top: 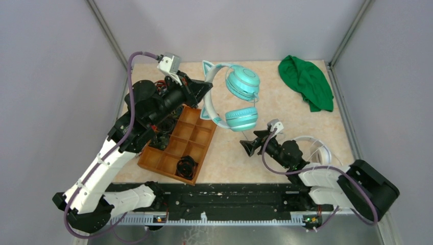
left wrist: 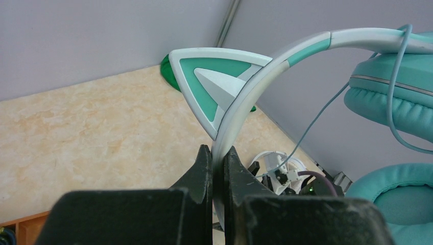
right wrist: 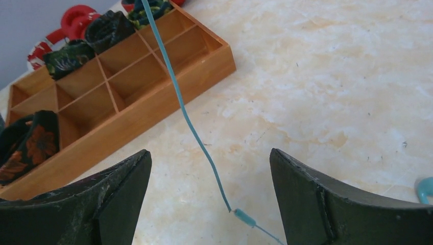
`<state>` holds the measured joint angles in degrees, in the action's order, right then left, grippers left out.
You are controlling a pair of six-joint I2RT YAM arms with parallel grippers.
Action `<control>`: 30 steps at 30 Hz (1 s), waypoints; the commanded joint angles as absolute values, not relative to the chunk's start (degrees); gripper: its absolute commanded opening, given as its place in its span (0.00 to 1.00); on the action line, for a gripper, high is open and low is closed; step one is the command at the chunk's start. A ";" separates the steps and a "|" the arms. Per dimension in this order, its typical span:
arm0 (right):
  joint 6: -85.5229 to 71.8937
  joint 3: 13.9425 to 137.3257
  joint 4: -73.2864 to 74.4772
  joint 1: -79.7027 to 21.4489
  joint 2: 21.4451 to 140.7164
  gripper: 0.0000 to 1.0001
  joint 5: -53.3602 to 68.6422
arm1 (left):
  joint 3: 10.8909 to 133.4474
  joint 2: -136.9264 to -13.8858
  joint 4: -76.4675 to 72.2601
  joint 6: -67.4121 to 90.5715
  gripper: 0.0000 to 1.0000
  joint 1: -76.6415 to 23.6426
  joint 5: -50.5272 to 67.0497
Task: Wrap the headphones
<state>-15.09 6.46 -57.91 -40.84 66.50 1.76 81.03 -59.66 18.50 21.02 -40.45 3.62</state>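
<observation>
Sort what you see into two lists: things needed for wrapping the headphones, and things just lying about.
Needed: teal headphones, their cable, left gripper clamped on the headband, right gripper open around the cable.
Lying about: wooden tray, green cloth, white headphones, red headphones.

**Soft, even light everywhere, only the close-up stuff goes mushy**

The overhead view is bright and flat, and the light seems to come from above. The headphones (top: 242, 81) only throw a faint, fuzzy shadow on the table (top: 291, 109), with no hard glare anywhere.

In the left wrist view the cat ear is crisp, but the left gripper (left wrist: 218, 155) right at the lens is a dark, soft lump with barely any detail.

In the right wrist view the marble mid-frame is sharp and the top right looks a bit washed out. The tray's (right wrist: 153, 109) far end and the red headphones (right wrist: 76, 18) go blurry.
</observation>
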 commanded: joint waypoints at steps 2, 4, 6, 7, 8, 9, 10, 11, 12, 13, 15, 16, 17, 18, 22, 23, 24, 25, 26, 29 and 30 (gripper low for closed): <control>-14.15 9.40 -73.21 -41.39 77.02 0.85 -1.77 | 83.02 -58.82 12.80 23.87 0.00 -40.52 4.39; -14.61 9.72 -77.30 -41.34 81.49 0.82 -2.25 | 83.11 -58.74 12.81 24.15 0.00 -40.54 4.28; -15.93 10.25 -78.93 -41.41 83.65 0.72 -0.50 | 83.07 -58.65 12.89 24.25 0.00 -40.52 3.92; -16.64 10.33 -79.56 -41.48 84.50 0.64 -0.16 | 83.08 -58.59 12.99 24.38 0.00 -40.52 3.74; -17.39 10.18 -80.21 -41.59 85.11 0.52 1.24 | 83.02 -58.62 13.03 24.72 0.00 -40.52 3.49; -18.02 9.85 -81.04 -41.89 85.74 0.40 1.35 | 82.89 -58.69 12.84 25.30 0.00 -40.52 3.61; -18.12 9.55 -81.98 -42.30 86.22 0.20 1.69 | 82.68 -58.76 12.41 25.88 0.00 -40.52 3.42; -16.68 9.54 -82.22 -43.85 86.15 0.02 2.65 | 82.46 -58.98 11.91 26.45 0.00 -40.52 3.51; -15.04 9.67 -81.02 -46.04 85.20 0.00 1.73 | 82.33 -59.22 11.62 27.11 0.00 -40.53 3.08; -12.77 10.25 -77.37 -48.77 83.63 0.00 -1.70 | 82.33 -59.54 11.53 27.68 0.00 -40.54 1.99; -8.26 13.10 -65.27 -54.63 79.77 0.00 -9.24 | 82.46 -60.32 12.00 28.72 0.00 -40.52 -2.54; -6.84 14.43 -59.57 -57.43 78.23 0.00 -13.42 | 82.55 -60.75 12.46 28.79 0.00 -40.52 -5.14; -5.63 15.14 -56.18 -59.90 77.02 0.00 -17.32 | 83.02 -61.37 13.70 29.33 0.00 -40.52 -8.46; -4.90 15.09 -54.38 -62.28 75.87 0.00 -21.17 | 83.92 -62.08 15.24 29.65 0.00 -40.54 -11.75; -1.15 17.32 -43.49 -72.04 70.46 0.00 -33.26 | 87.85 -66.61 23.89 31.28 0.00 -40.54 -23.65; -0.40 19.03 -38.82 -74.46 69.66 0.00 -36.19 | 88.61 -67.79 25.75 31.56 0.00 -40.52 -26.04; 2.04 20.74 -35.05 -77.13 69.13 0.00 -39.09 | 88.87 -68.71 27.00 31.52 0.00 -40.52 -28.07; 4.12 22.44 -32.17 -79.69 68.69 0.00 -41.79 | 88.75 -69.54 27.75 31.41 0.00 -40.52 -30.65; 6.59 23.81 -29.87 -82.41 68.39 0.00 -44.40 | 88.32 -70.14 28.36 31.25 0.00 -40.56 -32.72; 12.42 29.72 -20.74 -89.24 68.07 0.00 -49.60 | 86.10 -71.38 27.91 28.56 0.00 -40.52 -37.61; 13.53 32.05 -17.50 -90.67 68.21 0.00 -50.09 | 85.17 -71.57 27.83 27.75 0.00 -40.52 -39.11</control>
